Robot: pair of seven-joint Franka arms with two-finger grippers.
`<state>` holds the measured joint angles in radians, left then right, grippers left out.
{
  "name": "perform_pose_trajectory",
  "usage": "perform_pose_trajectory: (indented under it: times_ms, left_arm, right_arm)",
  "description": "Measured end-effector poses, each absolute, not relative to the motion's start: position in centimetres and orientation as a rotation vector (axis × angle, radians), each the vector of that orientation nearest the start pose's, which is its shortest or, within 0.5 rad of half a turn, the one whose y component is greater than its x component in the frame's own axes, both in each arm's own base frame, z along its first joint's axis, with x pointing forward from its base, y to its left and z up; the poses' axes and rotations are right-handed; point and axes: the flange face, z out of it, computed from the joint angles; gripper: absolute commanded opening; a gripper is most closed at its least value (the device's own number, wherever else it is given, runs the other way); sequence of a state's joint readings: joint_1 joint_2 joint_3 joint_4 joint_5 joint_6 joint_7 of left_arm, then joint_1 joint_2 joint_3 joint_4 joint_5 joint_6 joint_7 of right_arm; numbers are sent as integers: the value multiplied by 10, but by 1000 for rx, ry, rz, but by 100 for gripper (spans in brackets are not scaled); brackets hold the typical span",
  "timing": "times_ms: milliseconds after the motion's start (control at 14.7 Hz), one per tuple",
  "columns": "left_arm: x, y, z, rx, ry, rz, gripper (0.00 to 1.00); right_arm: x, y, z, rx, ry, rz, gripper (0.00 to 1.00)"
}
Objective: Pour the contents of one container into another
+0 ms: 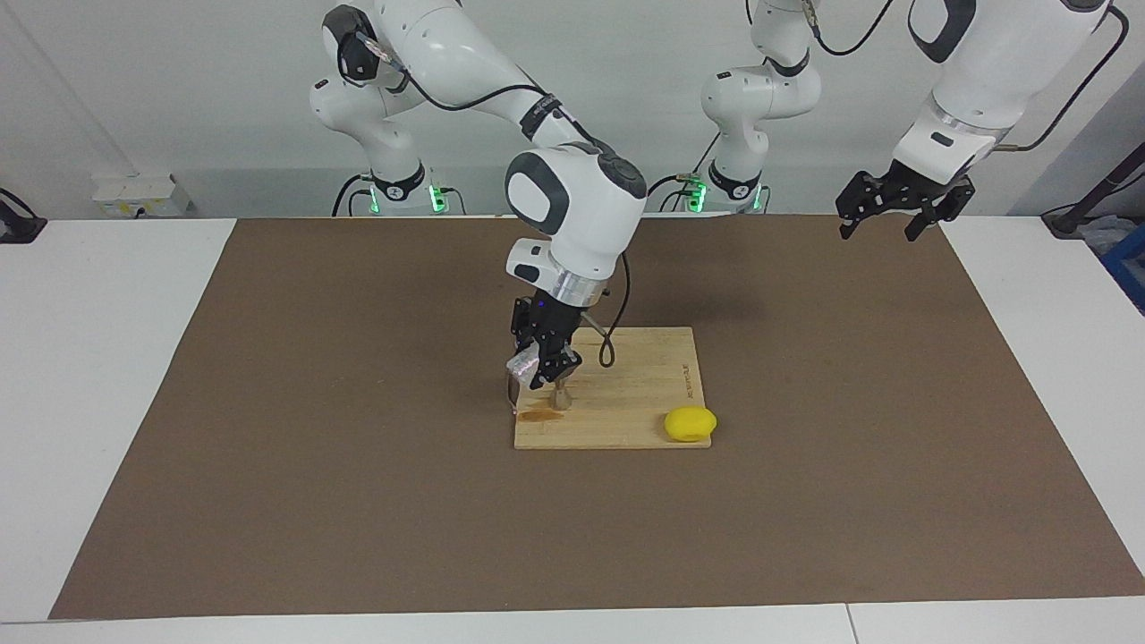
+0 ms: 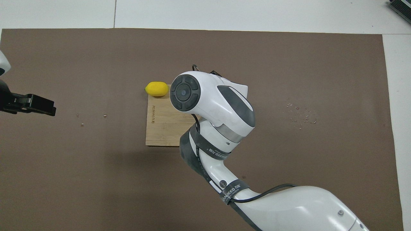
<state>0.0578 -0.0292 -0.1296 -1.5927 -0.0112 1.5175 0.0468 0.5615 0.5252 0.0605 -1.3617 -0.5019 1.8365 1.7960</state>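
Note:
My right gripper is low over the wooden board, at its edge toward the right arm's end. It is shut on the small clear cup, which it holds tilted. The metal hourglass jigger stands upright on the board just under the gripper. A brown wet patch lies on the board beside the jigger. In the overhead view the right arm hides the gripper, cup and jigger. My left gripper waits open and empty in the air over the mat's corner; it also shows in the overhead view.
A lemon-yellow lump sits at the board's corner farthest from the robots, toward the left arm's end; it also shows in the overhead view. Small droplets lie on the brown mat toward the right arm's end.

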Motion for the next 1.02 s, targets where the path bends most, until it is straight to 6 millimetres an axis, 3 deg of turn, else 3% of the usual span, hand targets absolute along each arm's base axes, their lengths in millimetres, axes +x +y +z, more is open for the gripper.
perform_pose_trajectory:
  times_ms: [1018]
  left_arm:
    - [541,-44,630,-3171,122,10,100]
  right_arm:
    - [600,371,421,-2841,1653,-610,0]
